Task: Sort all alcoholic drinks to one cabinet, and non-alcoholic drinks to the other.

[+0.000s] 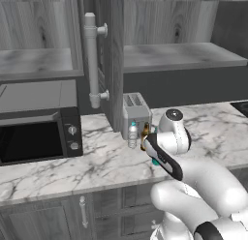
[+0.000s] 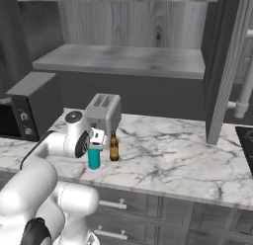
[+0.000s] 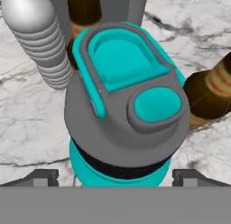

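Teal flask (image 3: 124, 105) stands near the counter's (image 2: 197, 165) front edge, before the toaster (image 2: 105, 112); we hover our gripper (image 3: 115, 177) wide open, empty, straddling its cap to grasp.

We were in a kitchen: a marble-veined counter (image 1: 101, 161) ran under dark grey wood-grain wall cabinets (image 1: 114, 50) with a pale bar handle (image 1: 92, 60), a black microwave (image 1: 38, 132) sat at one end, a silver toaster (image 2: 105, 110) stood against the back wall, and drawers (image 2: 128, 209) lined the base below
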Robot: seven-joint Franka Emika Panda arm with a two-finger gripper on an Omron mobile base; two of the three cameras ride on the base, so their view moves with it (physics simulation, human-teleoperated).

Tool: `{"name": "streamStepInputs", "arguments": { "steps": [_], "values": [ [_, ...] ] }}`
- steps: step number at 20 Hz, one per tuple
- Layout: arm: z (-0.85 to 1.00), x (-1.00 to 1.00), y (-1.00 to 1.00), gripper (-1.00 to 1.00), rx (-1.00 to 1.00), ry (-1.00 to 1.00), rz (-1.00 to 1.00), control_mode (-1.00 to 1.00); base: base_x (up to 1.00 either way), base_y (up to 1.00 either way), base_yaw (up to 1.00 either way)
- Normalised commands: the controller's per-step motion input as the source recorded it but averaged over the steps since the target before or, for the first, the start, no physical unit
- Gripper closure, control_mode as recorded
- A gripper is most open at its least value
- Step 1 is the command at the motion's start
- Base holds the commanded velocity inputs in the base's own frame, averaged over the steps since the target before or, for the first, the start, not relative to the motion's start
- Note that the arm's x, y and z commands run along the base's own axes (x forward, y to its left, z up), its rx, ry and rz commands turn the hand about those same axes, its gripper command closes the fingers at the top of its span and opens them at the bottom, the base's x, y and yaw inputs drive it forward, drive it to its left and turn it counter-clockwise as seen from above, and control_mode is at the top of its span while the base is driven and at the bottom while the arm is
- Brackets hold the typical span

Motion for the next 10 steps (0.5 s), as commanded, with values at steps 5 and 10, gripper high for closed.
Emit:
{"name": "streamStepInputs", "arguments": {
  "steps": [5, 10],
  "values": [
    [-0.43, 0.0, 0.0, -1.0, 0.0, -0.09, 0.0, -1.0, 0.0, 0.0, 0.0],
    [-0.39, 0.0, 0.0, -1.0, 0.0, -0.09, 0.0, -1.0, 0.0, 0.0, 0.0]
  ]
}}
